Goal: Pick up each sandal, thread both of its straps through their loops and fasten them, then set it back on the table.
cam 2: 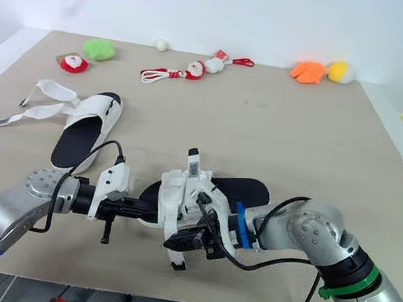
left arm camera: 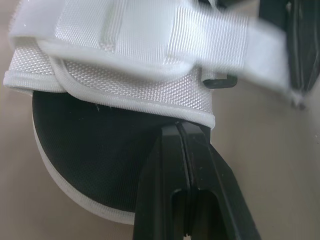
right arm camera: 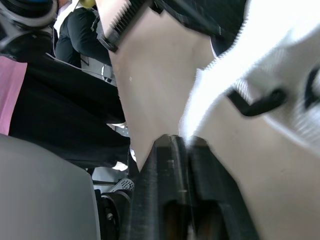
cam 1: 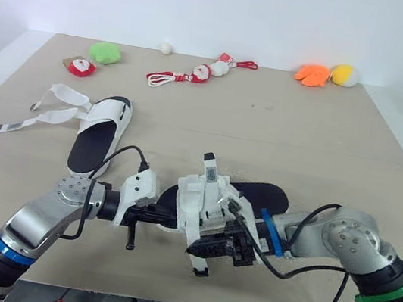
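Note:
The near sandal [cam 1: 255, 196], black insole and white upper, lies on the table's front part. My left gripper [left arm camera: 181, 126] is shut and empty at the lower edge of its white upper [left arm camera: 125, 85], from the sandal's left side [cam 1: 168, 218]. My right gripper [right arm camera: 182, 140] is shut on a white strap [right arm camera: 220, 95] of the same sandal, beside a black loop [right arm camera: 260, 102]. A strap end [cam 1: 201, 267] hangs down below my right gripper [cam 1: 216, 238]. The second sandal [cam 1: 101, 131] lies at the left, its two straps [cam 1: 38, 116] spread loose on the table.
Along the table's far edge lie a green plush [cam 1: 106, 52], a small Santa toy [cam 1: 81, 67], a white ball [cam 1: 165, 48], a Santa figure with a red cord [cam 1: 198, 72], and orange [cam 1: 313, 74] and yellow [cam 1: 344, 74] plush toys. The table's front edge [cam 1: 163, 298] runs just below my grippers.

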